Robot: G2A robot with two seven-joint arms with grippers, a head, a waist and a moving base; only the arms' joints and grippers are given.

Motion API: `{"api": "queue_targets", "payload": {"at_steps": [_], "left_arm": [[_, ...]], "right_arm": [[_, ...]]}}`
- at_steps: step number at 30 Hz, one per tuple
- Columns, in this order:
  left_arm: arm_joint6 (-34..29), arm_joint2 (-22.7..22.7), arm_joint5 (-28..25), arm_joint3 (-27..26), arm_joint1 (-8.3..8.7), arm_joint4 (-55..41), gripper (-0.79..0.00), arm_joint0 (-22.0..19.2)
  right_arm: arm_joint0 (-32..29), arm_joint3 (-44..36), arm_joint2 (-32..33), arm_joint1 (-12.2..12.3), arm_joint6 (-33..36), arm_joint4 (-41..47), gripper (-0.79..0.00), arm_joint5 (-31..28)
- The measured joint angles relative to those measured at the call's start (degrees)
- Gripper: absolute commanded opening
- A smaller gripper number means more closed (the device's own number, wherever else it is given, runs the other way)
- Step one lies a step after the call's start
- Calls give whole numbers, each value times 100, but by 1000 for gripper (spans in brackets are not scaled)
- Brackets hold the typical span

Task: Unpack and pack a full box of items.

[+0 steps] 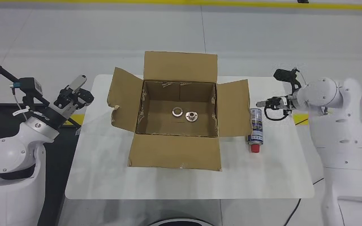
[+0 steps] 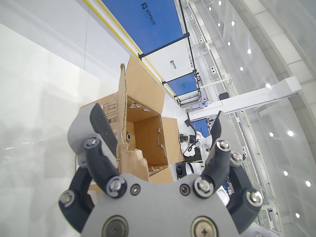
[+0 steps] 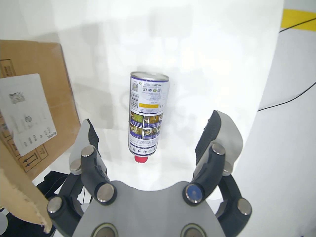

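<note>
An open cardboard box (image 1: 177, 152) stands mid-table with all flaps spread; it also shows in the left wrist view (image 2: 138, 134) and the right wrist view (image 3: 37, 104). Inside lie two metal ring parts (image 1: 177, 112) (image 1: 190, 117). A spray can (image 1: 255, 129) with a red cap lies on its side just right of the box, and my right gripper (image 3: 150, 134) hangs open above it (image 3: 147, 114). The right gripper (image 1: 270, 103) sits at the can's far end. My left gripper (image 1: 79, 89) (image 2: 160, 129) is open and empty, held off the table's left edge.
The white table (image 1: 169, 181) has bare room in front of the box and to its left. A black cable (image 3: 286, 97) runs over the floor beyond the table's right edge.
</note>
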Motion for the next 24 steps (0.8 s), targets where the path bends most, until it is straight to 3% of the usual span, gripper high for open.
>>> {"api": "queue_targets", "payload": {"at_steps": [8, 15, 24], "left_arm": [[0, 0, 0, 0, 0, 0, 0, 0], [0, 0, 0, 0, 0, 0, 0, 0], [0, 0, 0, 0, 0, 0, 0, 0]], "right_arm": [[544, -604, -364, -124, -539, 542, 0, -139], [894, -1178, -1111, -376, -908, 1977, 0, -641], [1242, -676, -2458, -798, -1503, 3247, 0, -1092]]}}
